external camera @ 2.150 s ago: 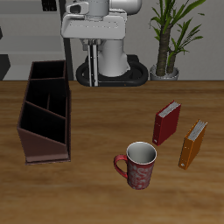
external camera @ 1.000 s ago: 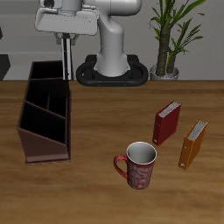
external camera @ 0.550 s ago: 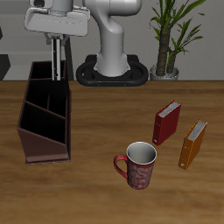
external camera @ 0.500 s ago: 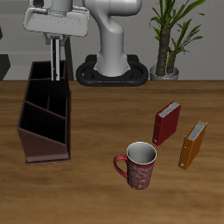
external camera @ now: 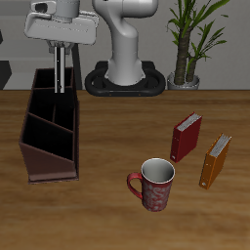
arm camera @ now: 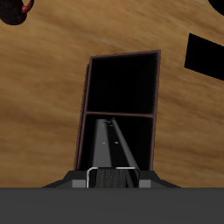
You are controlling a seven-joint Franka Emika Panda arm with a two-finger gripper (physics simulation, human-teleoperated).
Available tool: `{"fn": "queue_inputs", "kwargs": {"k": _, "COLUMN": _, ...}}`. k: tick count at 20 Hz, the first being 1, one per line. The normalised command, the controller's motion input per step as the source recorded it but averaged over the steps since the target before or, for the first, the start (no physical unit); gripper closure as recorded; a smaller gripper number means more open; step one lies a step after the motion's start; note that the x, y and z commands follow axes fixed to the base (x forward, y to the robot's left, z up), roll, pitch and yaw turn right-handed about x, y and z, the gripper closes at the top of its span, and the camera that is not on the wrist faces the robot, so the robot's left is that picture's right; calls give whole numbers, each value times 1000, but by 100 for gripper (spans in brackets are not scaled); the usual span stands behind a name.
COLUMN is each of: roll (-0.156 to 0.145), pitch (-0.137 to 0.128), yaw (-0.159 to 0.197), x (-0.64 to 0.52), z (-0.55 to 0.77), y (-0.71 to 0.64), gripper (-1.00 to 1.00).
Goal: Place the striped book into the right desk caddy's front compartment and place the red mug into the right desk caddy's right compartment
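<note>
My gripper (external camera: 61, 46) is shut on the striped book (external camera: 61, 68), which hangs edge-on and upright just above the back end of the right desk caddy (external camera: 49, 132). The caddy is a long dark reddish-brown box with slanted dividers. In the wrist view the book's thin dark edge (arm camera: 114, 149) runs from the gripper (arm camera: 114, 178) over the caddy's open sections (arm camera: 122, 87). I cannot tell which section lies under it. The red mug (external camera: 153, 184) stands upright near the table's front edge, handle toward the caddy, well apart from it. Part of the mug shows in the wrist view (arm camera: 16, 10).
A red book (external camera: 185, 137) and an orange book (external camera: 216, 160) stand upright beyond the mug, away from the caddy. The robot's base (external camera: 127, 73) and a potted plant (external camera: 190, 44) are at the table's back.
My gripper has carried the striped book sideways along the table's back, from in front of the robot's base to above the caddy's back end. The mug and other books have not moved.
</note>
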Motion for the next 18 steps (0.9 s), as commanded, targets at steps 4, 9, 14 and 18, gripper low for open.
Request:
{"fn": "queue_inputs", "kwargs": {"k": 4, "roll": 41, "pitch": 40, "yaw": -29, "x": -2, "z": -190, "y": 104, "gripper": 100}}
{"fn": "queue_inputs", "kwargs": {"k": 9, "roll": 19, "pitch": 7, "yaw": -13, "x": 11, "z": -100, "y": 26, "gripper": 100}}
{"fn": "queue_inputs", "kwargs": {"k": 14, "roll": 20, "pitch": 8, "yaw": -35, "x": 34, "z": -88, "y": 1, "gripper": 100}}
{"fn": "queue_inputs", "kwargs": {"k": 18, "roll": 29, "pitch": 19, "yaw": -32, "x": 10, "z": -85, "y": 14, "gripper": 100}}
